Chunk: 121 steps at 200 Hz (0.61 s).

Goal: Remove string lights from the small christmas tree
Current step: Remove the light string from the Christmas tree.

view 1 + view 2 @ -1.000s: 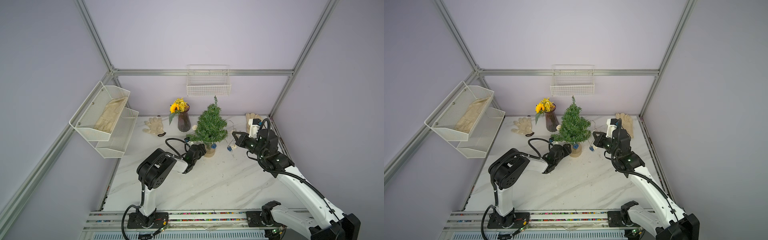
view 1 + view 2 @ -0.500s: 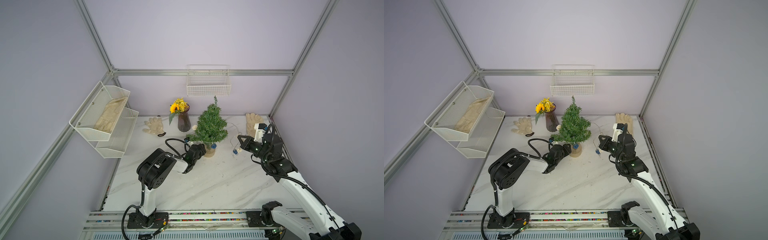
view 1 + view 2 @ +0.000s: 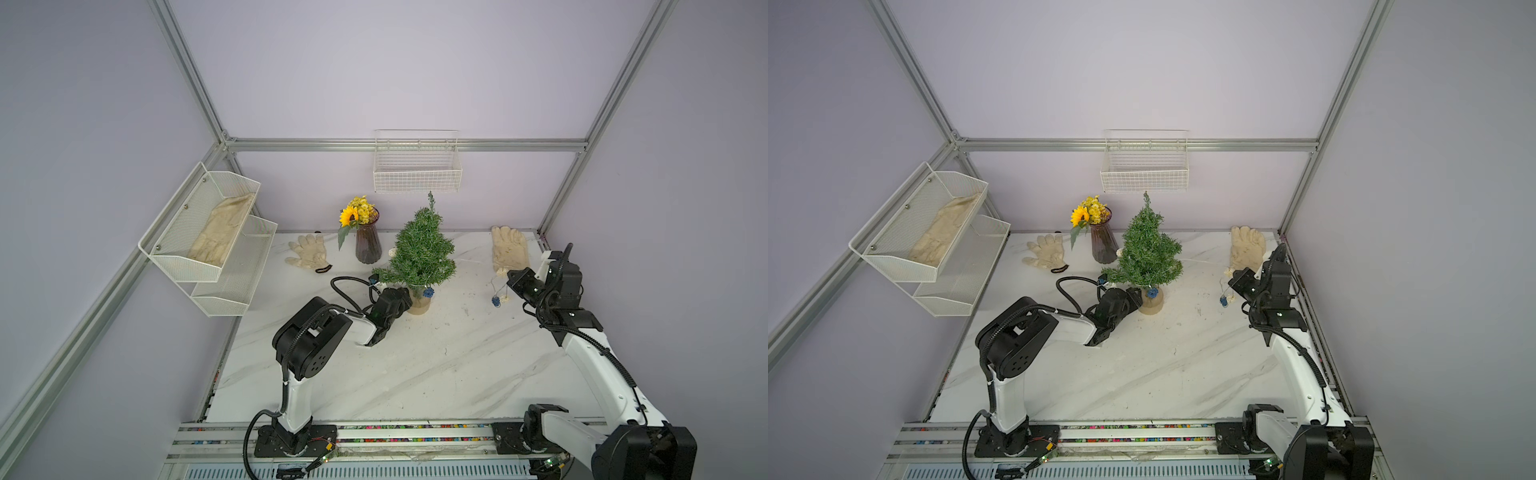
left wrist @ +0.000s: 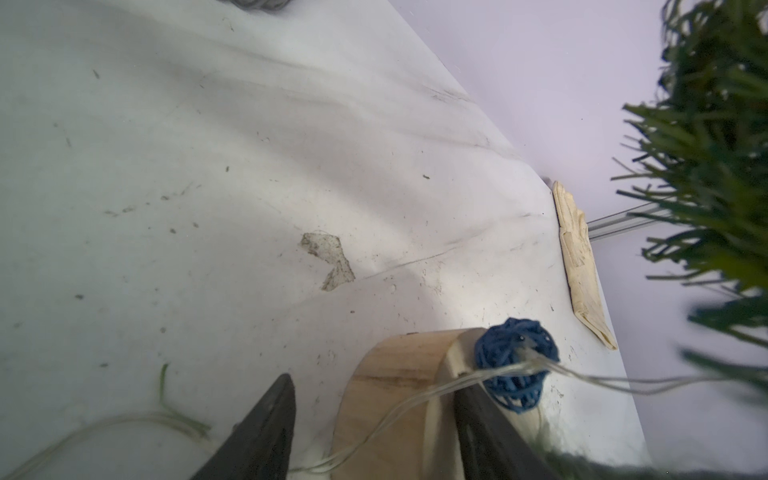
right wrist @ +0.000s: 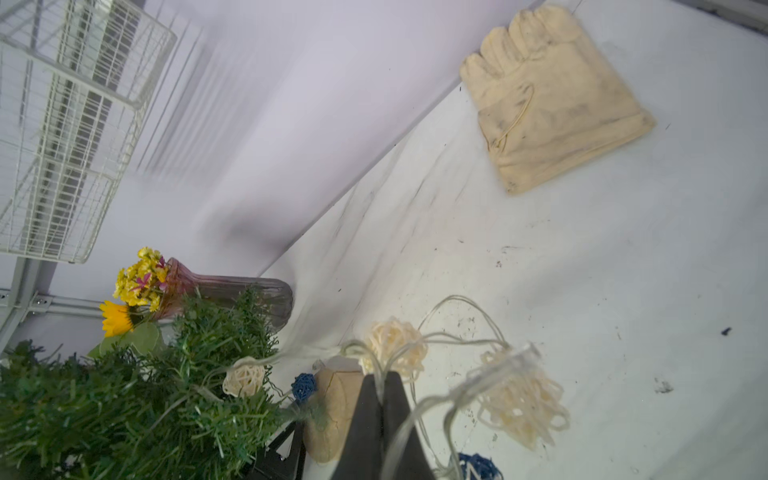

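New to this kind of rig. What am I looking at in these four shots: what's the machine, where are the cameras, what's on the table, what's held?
The machine is two robot arms, a left arm and a right arm, mounted at the near edge of a marbled table. Each ends in a two-fingered gripper.

Two pictures come from one stereo camera overhead, so they look nearly alike. The other two come from cameras on the wrists, looking along the fingers.

On the table stand a small christmas tree and a vase of flowers. One cream glove lies beside the vase and another glove near the right arm. A third glove lies in the wall rack.

The right gripper is shut on the string lights, whose wire runs on into the tree. The left gripper stands open around the tree's wooden base.
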### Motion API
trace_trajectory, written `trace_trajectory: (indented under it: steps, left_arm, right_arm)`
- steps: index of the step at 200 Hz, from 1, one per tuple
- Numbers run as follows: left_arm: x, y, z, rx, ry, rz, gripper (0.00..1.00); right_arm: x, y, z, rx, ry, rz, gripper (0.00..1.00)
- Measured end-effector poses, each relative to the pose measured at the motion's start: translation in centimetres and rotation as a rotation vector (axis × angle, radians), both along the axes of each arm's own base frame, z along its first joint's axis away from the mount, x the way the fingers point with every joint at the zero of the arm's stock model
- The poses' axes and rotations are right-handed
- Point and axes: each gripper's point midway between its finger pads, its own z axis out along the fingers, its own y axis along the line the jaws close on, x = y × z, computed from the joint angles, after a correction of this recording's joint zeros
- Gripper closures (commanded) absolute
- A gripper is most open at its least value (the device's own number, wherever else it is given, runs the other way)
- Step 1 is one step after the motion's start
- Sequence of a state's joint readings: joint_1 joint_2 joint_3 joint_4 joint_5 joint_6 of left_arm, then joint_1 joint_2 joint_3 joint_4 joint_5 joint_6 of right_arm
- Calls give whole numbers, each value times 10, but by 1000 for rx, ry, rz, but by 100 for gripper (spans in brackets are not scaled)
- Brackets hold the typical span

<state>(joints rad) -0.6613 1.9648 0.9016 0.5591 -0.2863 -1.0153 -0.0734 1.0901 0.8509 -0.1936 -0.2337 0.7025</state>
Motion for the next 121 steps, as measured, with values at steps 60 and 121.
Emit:
trace_trajectory:
  steps: [60,121]
  left_arm:
    - [0,0,0,3,16,-10,41]
    - [-1,-2,1,-1,19,-18,42]
  right_arm:
    - [36,21,53,127,-146,107,100]
    - [84,73,125,183,-276,244,100]
